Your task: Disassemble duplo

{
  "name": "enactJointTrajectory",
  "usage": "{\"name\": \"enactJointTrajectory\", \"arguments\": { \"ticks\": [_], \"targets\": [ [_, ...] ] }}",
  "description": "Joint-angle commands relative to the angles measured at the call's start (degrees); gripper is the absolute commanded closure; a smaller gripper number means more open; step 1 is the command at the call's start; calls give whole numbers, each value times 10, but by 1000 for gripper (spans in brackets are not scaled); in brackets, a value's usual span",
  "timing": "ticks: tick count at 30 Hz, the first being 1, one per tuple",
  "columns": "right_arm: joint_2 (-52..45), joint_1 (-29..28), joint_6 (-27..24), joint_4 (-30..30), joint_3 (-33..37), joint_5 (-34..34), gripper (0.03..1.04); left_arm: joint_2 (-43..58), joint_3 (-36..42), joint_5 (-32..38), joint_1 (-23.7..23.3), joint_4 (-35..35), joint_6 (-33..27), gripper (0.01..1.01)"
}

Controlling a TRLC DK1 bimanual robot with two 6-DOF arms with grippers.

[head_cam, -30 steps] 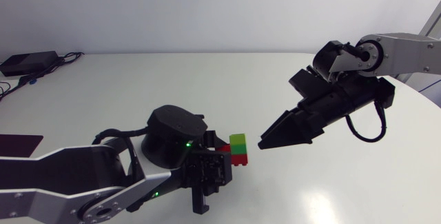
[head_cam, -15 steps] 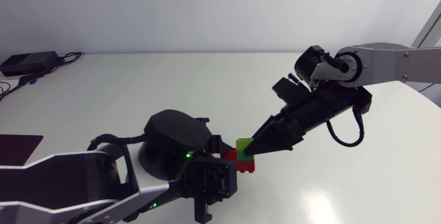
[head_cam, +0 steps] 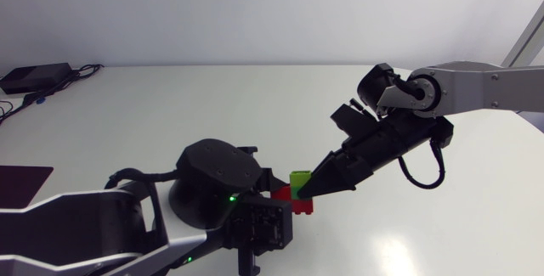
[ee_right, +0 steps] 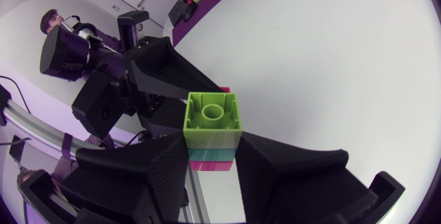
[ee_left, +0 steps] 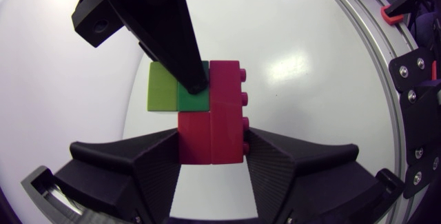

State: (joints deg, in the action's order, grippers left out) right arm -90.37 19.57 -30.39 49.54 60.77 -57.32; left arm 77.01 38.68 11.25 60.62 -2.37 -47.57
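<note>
Duplo stack (head_cam: 297, 189) is all in one piece, so nothing is apart yet; it hangs low over the counter (head_cam: 170, 106). Left tool (ee_left: 211, 138) pinches the red bricks (ee_left: 220, 114); right tool (ee_right: 212, 141) pinches the green bricks (ee_right: 212, 117). By my judgement, pulling green from red and then splitting each pair remains.

White table (head_cam: 170, 106), black box (head_cam: 34, 76) and cables (head_cam: 78, 74) at its far corner
</note>
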Motion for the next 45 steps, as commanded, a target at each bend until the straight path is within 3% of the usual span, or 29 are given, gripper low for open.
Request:
{"name": "enactJointTrajectory", "arguments": {
  "ticks": [1,15,20,23,30,37,39,40,42,43,45],
  "targets": [
    [11,5,26,-2,-6,-14,828,-16,-7,3,20,-12,-11,752],
    [-19,-66,53,-14,28,-30,826,-35,-37,11,24,-11,-9,749],
    [-25,-34,68,-97,-35,180,818,-49,-18,9,-9,12,-12,748],
    [-28,-10,74,-136,-68,248,802,-54,-3,-11,-28,33,-4,743],
    [-39,11,69,-162,-96,307,779,-42,42,-149,-101,113,41,739],
    [-65,64,72,-201,-116,382,766,-27,61,-188,-114,149,48,739],
    [-70,76,73,-205,-117,388,661,-24,61,-188,-113,149,48,739],
    [-72,78,73,-207,-118,391,511,-24,61,-188,-111,149,48,739],
    [-67,80,73,-209,-123,394,115,-20,62,-188,-110,149,48,739],
    [-56,80,70,-210,-128,394,66,-17,63,-188,-110,151,47,739],
    [-16,78,56,-219,-147,393,66,-13,63,-196,-112,156,45,739]
  ]
}}
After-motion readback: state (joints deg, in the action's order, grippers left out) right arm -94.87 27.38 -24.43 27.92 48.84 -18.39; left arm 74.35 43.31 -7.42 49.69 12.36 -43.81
